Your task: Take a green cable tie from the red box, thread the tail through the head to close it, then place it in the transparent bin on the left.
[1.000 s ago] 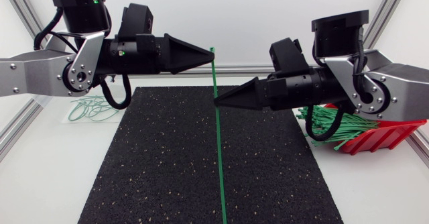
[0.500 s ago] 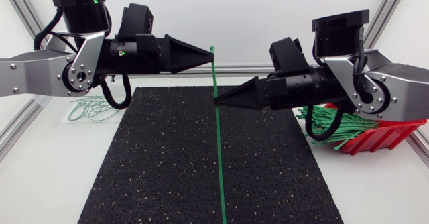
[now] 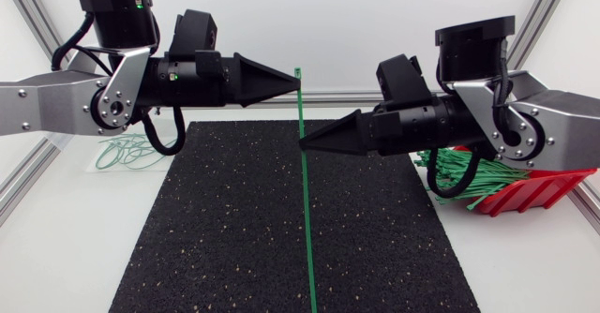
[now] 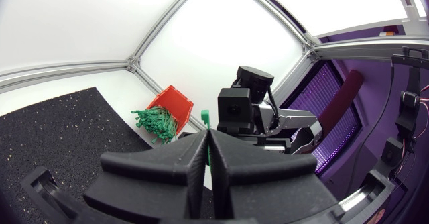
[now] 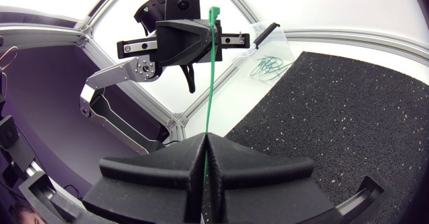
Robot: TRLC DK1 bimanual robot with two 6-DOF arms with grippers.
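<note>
Where viewed from overhead, crosses the black mat (image 3: 234,229) in one straight line: green cable tie (image 3: 307,219), clamped near its head by the left end effector (image 3: 296,79) and lower down by the right end effector (image 3: 302,142), each pressed together on it. Only there, both red box (image 3: 536,197) of loose ties and transparent bin (image 3: 105,161) on the white worktop (image 3: 66,247). From the left wrist, just the tie's head past closed fingers, red box beyond. From the right wrist, strap rising to the left end effector, bin behind.
</note>
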